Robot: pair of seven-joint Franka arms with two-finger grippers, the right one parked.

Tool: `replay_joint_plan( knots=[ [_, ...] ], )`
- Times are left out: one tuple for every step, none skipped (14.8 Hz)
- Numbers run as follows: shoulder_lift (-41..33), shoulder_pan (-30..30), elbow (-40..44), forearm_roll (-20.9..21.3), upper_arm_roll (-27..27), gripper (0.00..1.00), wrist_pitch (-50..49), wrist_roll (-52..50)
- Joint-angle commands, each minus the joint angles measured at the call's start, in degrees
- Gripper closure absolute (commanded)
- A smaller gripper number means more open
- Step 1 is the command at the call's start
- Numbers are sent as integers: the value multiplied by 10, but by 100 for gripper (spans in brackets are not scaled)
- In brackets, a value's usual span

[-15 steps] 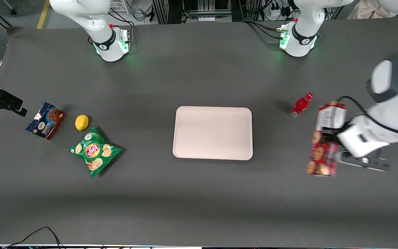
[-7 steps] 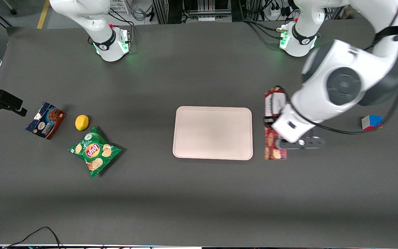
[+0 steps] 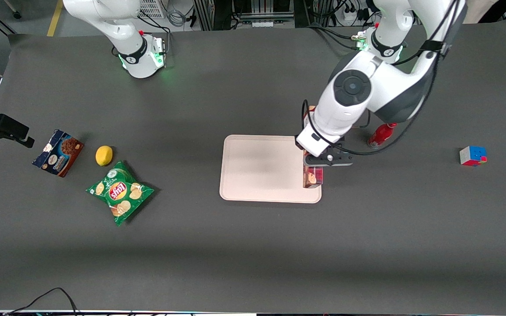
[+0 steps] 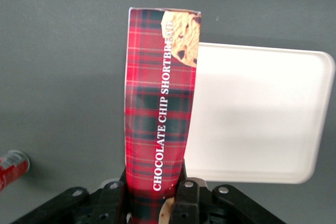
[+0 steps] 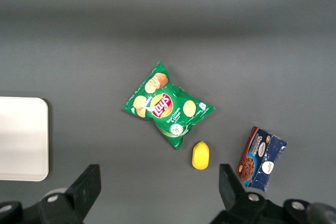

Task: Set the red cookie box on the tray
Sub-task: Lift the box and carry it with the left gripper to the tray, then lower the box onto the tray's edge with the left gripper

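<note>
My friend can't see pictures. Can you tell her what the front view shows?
The robot's gripper holds the red cookie box above the edge of the pink tray nearest the working arm. A red bottle and a colorful cube sit toward that arm's end, snacks and a lemon toward the parked arm's.

Two cookie boxes (image 3: 312, 175) (image 3: 58, 152), one tray (image 3: 262, 169), one bottle (image 3: 381, 134).

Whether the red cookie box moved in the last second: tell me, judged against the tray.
Yes. The red cookie box, held in the left gripper, traveled from the working arm's end of the table toward the tray and now sits over the tray's edge nearest the red bottle.
</note>
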Motion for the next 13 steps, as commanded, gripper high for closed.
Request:
replay_joint_plan(
  knots=[
    [-29, 2, -99, 42, -2, 96, 101, -54],
    [-25, 1, -112, 51, -2, 96, 117, -68],
    [-15, 1, -117, 53, -2, 96, 130, -82],
    [-7, -3, -126, 62, -2, 95, 146, -100],
    [4, -9, -137, 99, -2, 95, 166, -121],
    [20, -9, -141, 136, -2, 95, 181, -153],
    [35, -11, -141, 165, -2, 95, 190, -188],
    [50, -11, -139, 194, -2, 95, 200, -211],
    [64, -11, -137, 213, -2, 95, 211, -221],
    [77, -11, -137, 220, -2, 95, 226, -222],
    [88, -10, -136, 221, -2, 95, 239, -222],
    [96, -10, -133, 224, -2, 95, 241, -222],
    [99, -10, -133, 229, -1, 95, 241, -222]
  ],
)
